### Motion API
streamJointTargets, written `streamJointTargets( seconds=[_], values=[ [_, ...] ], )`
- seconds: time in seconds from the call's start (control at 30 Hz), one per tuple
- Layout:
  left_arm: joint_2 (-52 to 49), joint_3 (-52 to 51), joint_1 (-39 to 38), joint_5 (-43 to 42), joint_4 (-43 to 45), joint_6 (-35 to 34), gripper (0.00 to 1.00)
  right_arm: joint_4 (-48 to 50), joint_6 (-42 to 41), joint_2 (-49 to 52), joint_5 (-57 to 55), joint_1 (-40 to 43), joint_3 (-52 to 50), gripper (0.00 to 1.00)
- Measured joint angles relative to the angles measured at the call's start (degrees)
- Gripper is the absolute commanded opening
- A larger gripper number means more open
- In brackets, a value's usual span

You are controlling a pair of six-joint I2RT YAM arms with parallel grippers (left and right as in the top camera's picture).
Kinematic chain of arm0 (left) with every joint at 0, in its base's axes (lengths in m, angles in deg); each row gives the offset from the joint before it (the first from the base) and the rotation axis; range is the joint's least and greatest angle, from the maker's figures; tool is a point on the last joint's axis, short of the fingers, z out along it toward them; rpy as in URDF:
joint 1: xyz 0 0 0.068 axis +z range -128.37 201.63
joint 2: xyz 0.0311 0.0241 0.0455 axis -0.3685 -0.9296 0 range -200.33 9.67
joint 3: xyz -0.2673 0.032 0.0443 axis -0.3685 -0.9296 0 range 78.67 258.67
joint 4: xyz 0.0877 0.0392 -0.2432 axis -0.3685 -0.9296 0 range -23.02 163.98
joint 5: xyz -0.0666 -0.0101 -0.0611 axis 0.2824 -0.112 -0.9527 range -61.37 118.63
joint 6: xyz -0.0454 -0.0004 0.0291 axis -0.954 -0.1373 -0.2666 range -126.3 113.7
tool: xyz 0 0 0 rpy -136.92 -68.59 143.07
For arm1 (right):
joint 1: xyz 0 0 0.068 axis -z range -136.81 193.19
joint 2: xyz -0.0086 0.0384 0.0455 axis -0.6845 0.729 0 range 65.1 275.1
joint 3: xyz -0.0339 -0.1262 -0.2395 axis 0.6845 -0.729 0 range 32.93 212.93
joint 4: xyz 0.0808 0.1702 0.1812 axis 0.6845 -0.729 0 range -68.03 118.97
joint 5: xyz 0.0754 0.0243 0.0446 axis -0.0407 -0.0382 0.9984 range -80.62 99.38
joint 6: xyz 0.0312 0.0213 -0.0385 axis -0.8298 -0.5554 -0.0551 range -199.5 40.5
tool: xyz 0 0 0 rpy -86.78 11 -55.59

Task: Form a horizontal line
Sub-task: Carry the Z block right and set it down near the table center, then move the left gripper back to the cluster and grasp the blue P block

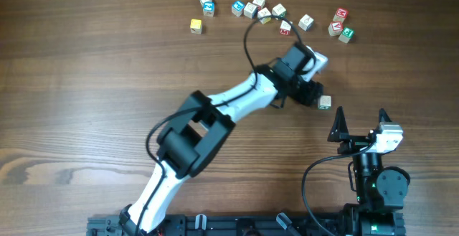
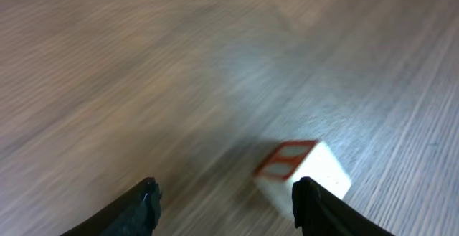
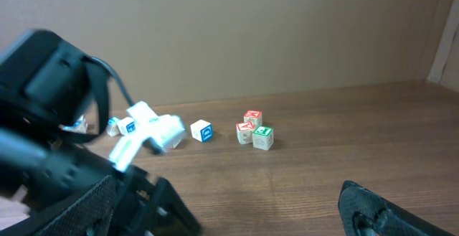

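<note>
1. The horizontal line (image 1: pixel 244 8) sits near the far edge of the table (image 1: pixel 86 85) in the overhead view. It is a blue-faced cube (image 1: pixel 237 8) and a pale cube (image 1: pixel 249 9) side by side and touching.
2. The left gripper (image 2: pixel 226 207) reaches out over the wood on the robot's side of that row, and its two fingers stand clearly apart with nothing clamped between them.
3. In the blurred left wrist view a small cube (image 2: pixel 301 175) with a red-framed face rests on the table just by one dark fingertip. Whether they touch cannot be told.
4. Seen from overhead, this small cube lies well apart from the row, nearer the robot.
5. The right gripper (image 1: pixel 360 114) is spread to its widest and holds nothing, high over bare wood at the front right.
6. A yellow cube (image 1: pixel 196 26) lies left of the row, and a red and green cluster (image 1: pixel 341 24) lies far right.
</note>
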Motion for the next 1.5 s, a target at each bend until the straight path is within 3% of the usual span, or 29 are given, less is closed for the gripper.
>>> streamJointTargets(
  seconds=[0.13, 0.37, 0.6, 0.7, 0.83, 1.07, 1.17, 1.27, 1.3, 1.33, 1.5],
  values=[
    [4.33, -0.02, 5.09, 0.46, -6.25, 0.00, 0.63, 0.02, 0.00, 0.00, 0.00, -0.02, 0.00, 1.00],
    [13.77, -0.02, 11.93, 1.68, -10.88, 0.02, 0.75, 0.02, 0.00, 0.00, 0.00, 0.00, 0.00, 1.00],
    [17.77, 0.02, 12.02, 13.22, -12.37, 1.01, 0.98, 0.02, 0.00, 0.00, 0.00, 0.00, 0.00, 1.00],
    [17.81, 0.13, 12.02, 17.88, -10.12, 2.16, 1.00, 0.02, 0.00, 0.00, 0.00, 0.00, 0.00, 1.00],
    [17.84, 0.76, 12.79, 21.29, -4.13, 3.15, 1.00, 0.02, 0.00, 0.00, 0.00, 0.00, 0.00, 1.00],
    [16.44, 1.68, 19.19, 19.28, 8.39, 2.51, 0.96, 0.00, 0.00, 0.00, 0.00, 0.00, 0.00, 1.00],
    [11.91, 4.94, 20.70, 18.71, 9.25, 2.34, 0.95, 0.00, 0.00, 0.00, 0.00, 0.00, 0.00, 0.99],
    [4.57, 8.59, 21.73, 18.47, 9.55, 2.45, 0.86, 0.00, 0.00, 0.00, 0.00, 0.00, 0.00, 1.00],
    [2.78, 9.33, 22.05, 18.43, 10.34, 2.45, 0.74, 0.02, 0.00, 0.00, 0.00, 0.00, 0.00, 1.00],
    [0.90, 9.60, 22.58, 18.25, 11.45, 2.84, 0.69, 0.00, 0.00, 0.00, 0.00, 0.00, 0.00, 1.00],
    [-4.87, 9.64, 26.32, 16.59, 13.49, 3.04, 0.68, 0.00, 0.00, 0.00, 0.00, 0.00, 0.00, 1.00]
  ],
)
